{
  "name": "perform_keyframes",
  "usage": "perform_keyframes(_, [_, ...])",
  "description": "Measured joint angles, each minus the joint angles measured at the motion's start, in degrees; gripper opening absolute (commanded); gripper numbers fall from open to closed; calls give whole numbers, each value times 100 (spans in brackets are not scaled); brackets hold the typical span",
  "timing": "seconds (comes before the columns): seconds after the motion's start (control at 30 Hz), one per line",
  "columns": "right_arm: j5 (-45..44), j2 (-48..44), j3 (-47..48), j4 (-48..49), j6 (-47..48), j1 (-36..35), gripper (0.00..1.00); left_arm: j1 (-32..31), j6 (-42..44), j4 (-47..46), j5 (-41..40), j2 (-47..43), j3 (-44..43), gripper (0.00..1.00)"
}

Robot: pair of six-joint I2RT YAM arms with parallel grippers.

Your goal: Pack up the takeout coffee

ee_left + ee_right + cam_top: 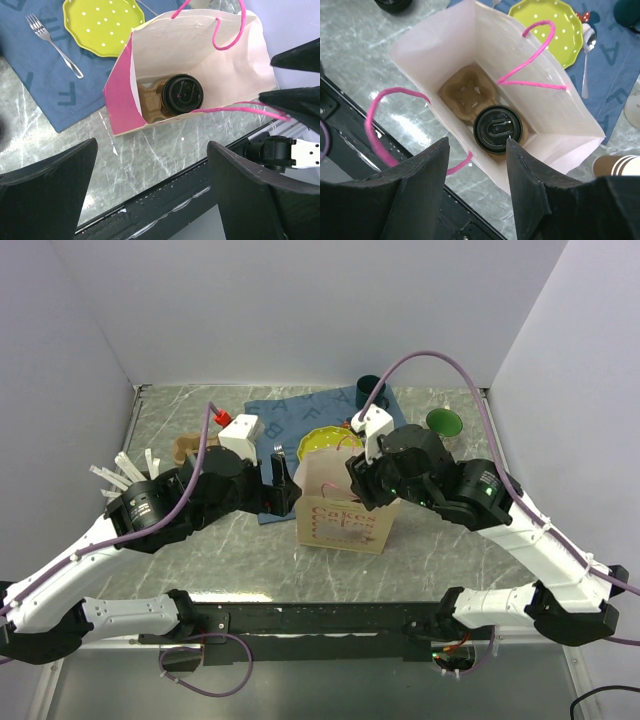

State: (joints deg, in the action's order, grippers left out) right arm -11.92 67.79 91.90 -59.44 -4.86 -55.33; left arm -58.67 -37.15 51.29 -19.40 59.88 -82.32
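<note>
Finding: the takeout coffee (497,128), black lid on and upright, sits at the bottom of the paper bag (420,55), seated in one pocket of a brown cardboard cup carrier (467,95). The neighbouring pocket is empty. We judge the placing done and the clean exit outstanding.

The right gripper (477,142) hangs over the bag mouth, directly above the lid, jaws spread and holding nothing. The left gripper (152,150) hovers just outside the bag's left side, jaws wide apart and likewise empty.

One pink handle (390,125) loops close by a right finger; we cannot tell whether they touch. We recommend lifting the right gripper straight up, jaws kept apart, with no sideways drift that might hook the handle and tip the bag. The left should stay off the bag wall.

A yellow dotted plate (102,22) and a fork (52,42) lie behind on a blue cloth (30,75), apart from the work.
</note>
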Motion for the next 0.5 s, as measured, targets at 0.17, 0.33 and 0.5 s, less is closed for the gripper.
perform_keyframes(0.17, [-101,68,503,-289,-168,4,54,0,72,11,-2,24,-107,97])
perform_keyframes(0.33, [-354,94,1235,-494,-487,11,67,0,190,-116,-81,111,-516,97])
perform_keyframes(0.5, [-564,-39,1419,-890,-951,11,100,0,269,-378,-319,96,-654,97])
